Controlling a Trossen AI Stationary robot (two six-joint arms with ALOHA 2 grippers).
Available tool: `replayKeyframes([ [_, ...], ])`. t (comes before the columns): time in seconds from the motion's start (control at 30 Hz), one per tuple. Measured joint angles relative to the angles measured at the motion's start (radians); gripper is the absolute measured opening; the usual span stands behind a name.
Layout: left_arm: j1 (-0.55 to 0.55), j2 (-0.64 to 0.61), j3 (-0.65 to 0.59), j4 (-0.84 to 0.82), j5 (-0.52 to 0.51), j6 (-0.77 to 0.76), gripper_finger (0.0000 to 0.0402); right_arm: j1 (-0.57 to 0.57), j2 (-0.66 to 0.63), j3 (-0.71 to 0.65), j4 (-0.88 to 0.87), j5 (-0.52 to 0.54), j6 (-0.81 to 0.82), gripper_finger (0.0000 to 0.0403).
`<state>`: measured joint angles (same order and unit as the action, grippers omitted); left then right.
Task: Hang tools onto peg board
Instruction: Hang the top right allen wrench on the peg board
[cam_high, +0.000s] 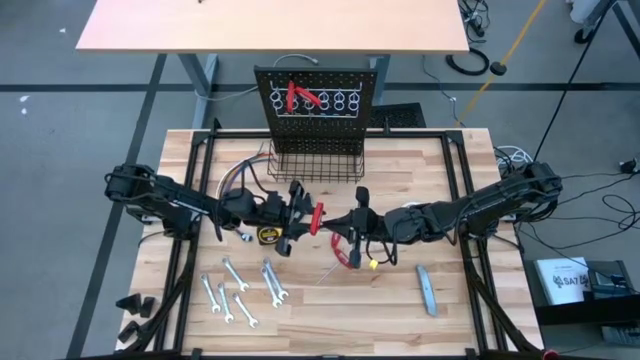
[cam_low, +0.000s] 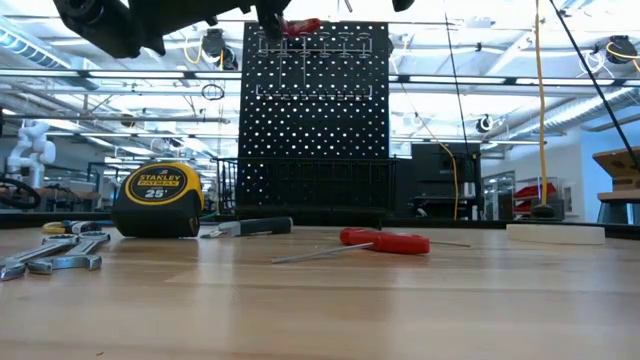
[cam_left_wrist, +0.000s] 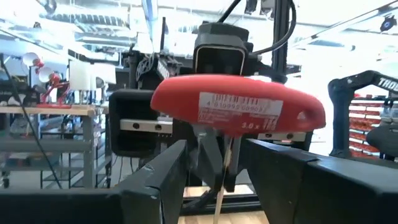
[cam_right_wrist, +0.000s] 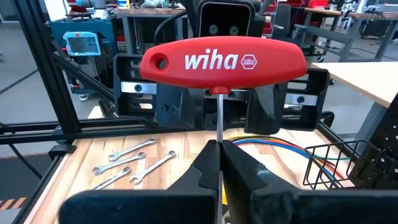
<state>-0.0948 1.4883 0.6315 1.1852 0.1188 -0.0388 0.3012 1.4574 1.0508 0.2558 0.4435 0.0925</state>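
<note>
A red T-handle tool (cam_high: 317, 217) hangs in the air over the middle of the table, between my two grippers. My right gripper (cam_right_wrist: 219, 148) comes from the table's right and is shut on the tool's thin metal shaft. My left gripper (cam_left_wrist: 214, 152) faces it from the left. Its fingers are open on either side of the shaft, just under the red handle (cam_left_wrist: 236, 109). The peg board (cam_high: 318, 95) stands upright at the far edge, with red-handled tools (cam_high: 300, 97) in its ring holders and a wire basket (cam_high: 318, 162) at its base. My right gripper pinches the shaft (cam_right_wrist: 219, 127) between its two fingers, a little below the red handle (cam_right_wrist: 224, 60). The fingers come about level from the table's right and lie across the shaft. The tool is clear of the table, handle crosswise above the fingertips. My left gripper: its fingertips (cam_left_wrist: 180, 152) are close under the handle; whether they touch it I cannot tell.
On the table lie a yellow tape measure (cam_high: 268, 235), several silver wrenches (cam_high: 240, 290), a red-handled screwdriver (cam_low: 385, 241), more red-handled tools (cam_high: 345, 255) and a grey bar (cam_high: 426, 290). Coloured wires (cam_high: 235, 180) lie left of the basket.
</note>
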Motion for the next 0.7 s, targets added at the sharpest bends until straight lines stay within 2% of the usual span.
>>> replayKeyframes([
  [0.6,0.000,0.000,0.000,-0.019,0.005,0.029,0.0012,-0.022,0.000,0.000,0.000,0.001,0.028,0.0000],
  [0.7,0.000,0.000,0.000,-0.019,0.005,0.029,0.0009,-0.022,0.000,0.000,0.002,0.001,0.027,0.0001],
])
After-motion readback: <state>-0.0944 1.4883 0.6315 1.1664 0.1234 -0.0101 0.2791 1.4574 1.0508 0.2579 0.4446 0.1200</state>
